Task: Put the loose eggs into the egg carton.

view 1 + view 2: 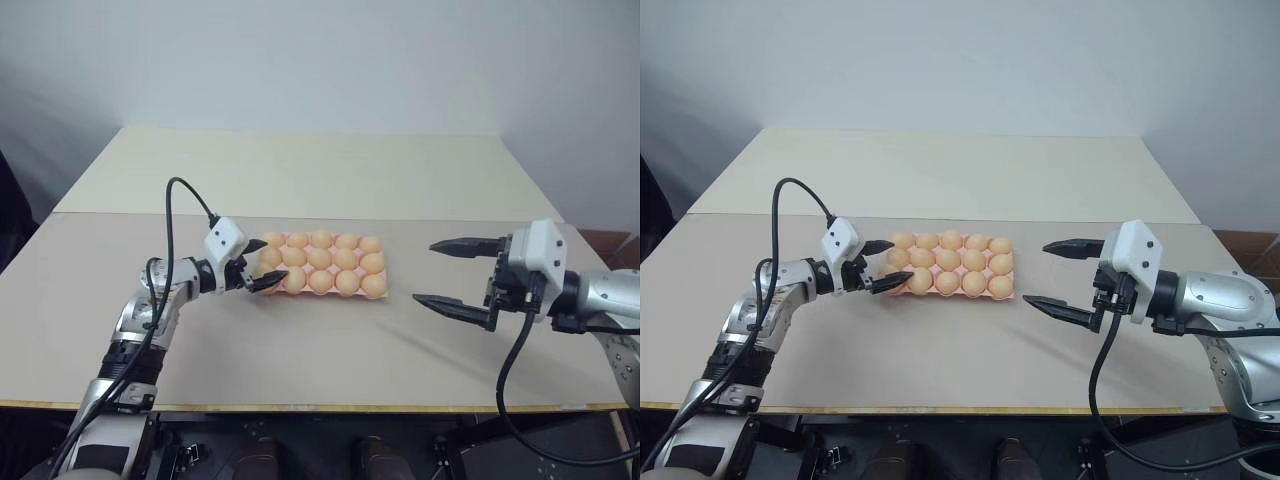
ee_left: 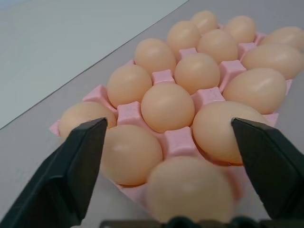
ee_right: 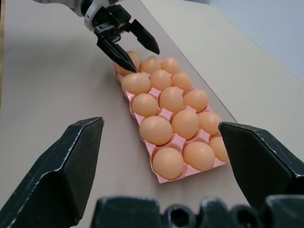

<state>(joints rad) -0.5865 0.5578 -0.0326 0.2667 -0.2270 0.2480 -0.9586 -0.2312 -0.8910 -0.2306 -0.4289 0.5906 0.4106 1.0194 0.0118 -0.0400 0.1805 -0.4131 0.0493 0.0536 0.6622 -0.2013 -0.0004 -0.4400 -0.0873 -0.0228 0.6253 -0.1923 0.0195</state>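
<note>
The egg carton (image 1: 322, 266) lay flat near the middle of the worktop (image 1: 300, 340), every cup I could see filled with eggs (image 1: 320, 258) (pale orange-tan, all alike). My left gripper (image 1: 256, 266) hovered at the carton's nine o'clock end, its black fingers spread wide over the nearest corner egg (image 2: 189, 189), which sat between them; I could not tell whether either finger touched it. My right gripper (image 1: 452, 276) hung at about three o'clock from the carton, well apart from it, fingers wide and holding nothing, pointing back toward the eggs.
</note>
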